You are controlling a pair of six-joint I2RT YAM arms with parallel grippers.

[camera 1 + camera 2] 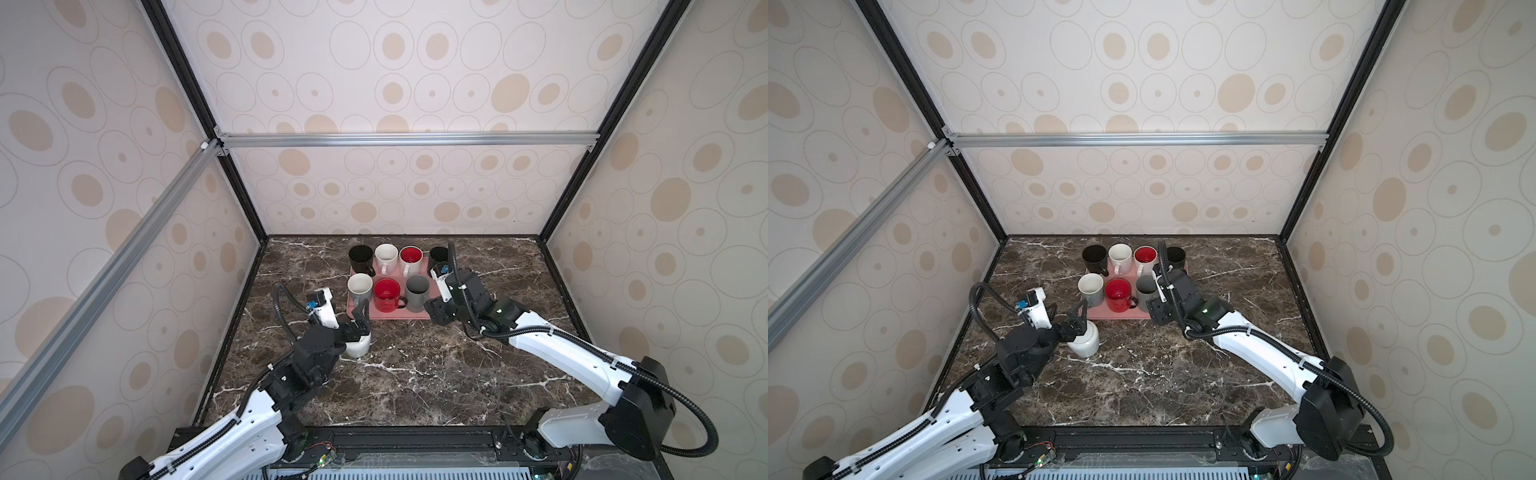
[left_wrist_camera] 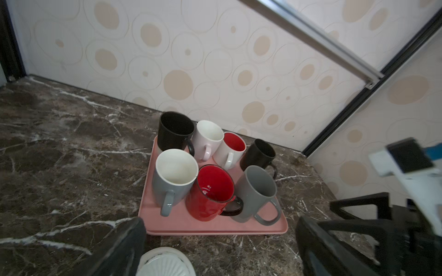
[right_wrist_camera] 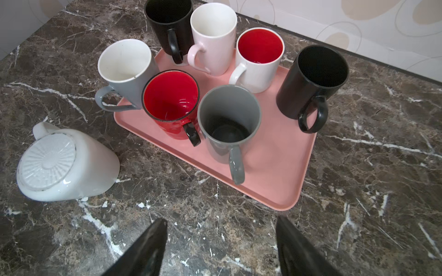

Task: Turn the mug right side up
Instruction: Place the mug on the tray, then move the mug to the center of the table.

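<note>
Left wrist view: white mug (image 2: 165,264), upside down, sits under the left gripper (image 2: 220,224), between its wide-spread jaws.

You get bright, soft, even light with faint shadows, wide-angle bending at the edges of both top views, and blurred fingers (image 3: 143,251) in the right wrist view.

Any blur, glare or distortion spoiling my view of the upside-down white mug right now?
Right wrist view: white mug sharp, small highlight on its side; black mug leans from wide-angle distortion. Left wrist view: mug cropped at the frame edge, right arm smeared. In both top views: light even, left gripper covers part of the mug.
</note>
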